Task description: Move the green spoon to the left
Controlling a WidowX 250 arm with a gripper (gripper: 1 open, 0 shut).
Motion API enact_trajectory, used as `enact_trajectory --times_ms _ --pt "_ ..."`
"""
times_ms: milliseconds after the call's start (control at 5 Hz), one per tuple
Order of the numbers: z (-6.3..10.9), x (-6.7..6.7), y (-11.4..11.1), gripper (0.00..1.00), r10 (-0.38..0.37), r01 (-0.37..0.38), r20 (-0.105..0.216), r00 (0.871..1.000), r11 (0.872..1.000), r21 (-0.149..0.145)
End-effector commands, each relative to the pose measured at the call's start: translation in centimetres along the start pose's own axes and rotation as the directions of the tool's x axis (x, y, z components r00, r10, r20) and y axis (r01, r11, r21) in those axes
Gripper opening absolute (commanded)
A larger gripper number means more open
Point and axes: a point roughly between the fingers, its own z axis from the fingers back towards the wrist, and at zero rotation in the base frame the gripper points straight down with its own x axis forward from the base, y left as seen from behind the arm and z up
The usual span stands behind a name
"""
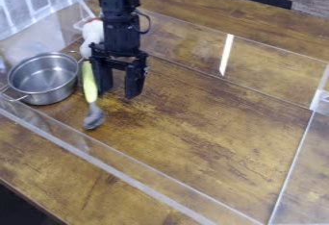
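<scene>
Tabletop (167, 157), brown wood with visible grain; a pale diagonal line crosses its near left part, and a second pale line runs up the right side. Dark object at the near left corner, cut off by the frame edge, identity unclear.

Green spoon (90, 83), one, light yellow-green handle, silver bowl; lying on the wood just right of the pot in the view, bowl toward the near side, handle pointing away.

Steel pot (44, 78), one, round, at the left, its interior visible from above.

Gripper (118, 87), one, black, low over the table beside the spoon's handle. State of fingers: cannot tell whether released or clenched, nor whether they touch the handle.

White-and-red object (91, 33), one, behind the pot, partly hidden by the arm.

White strip (228, 49), small, narrow, on the wood farther back, right of the arm.
</scene>
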Motion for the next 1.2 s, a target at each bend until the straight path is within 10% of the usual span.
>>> enact_trajectory --times_ms 0,1000 --pt "4.1 -0.1 1.6 1.00 0.057 -0.060 0.102 0.993 0.998 0.028" --pt "2.6 -0.1 2.7 1.00 0.127 -0.130 0.061 0.990 0.990 0.052"
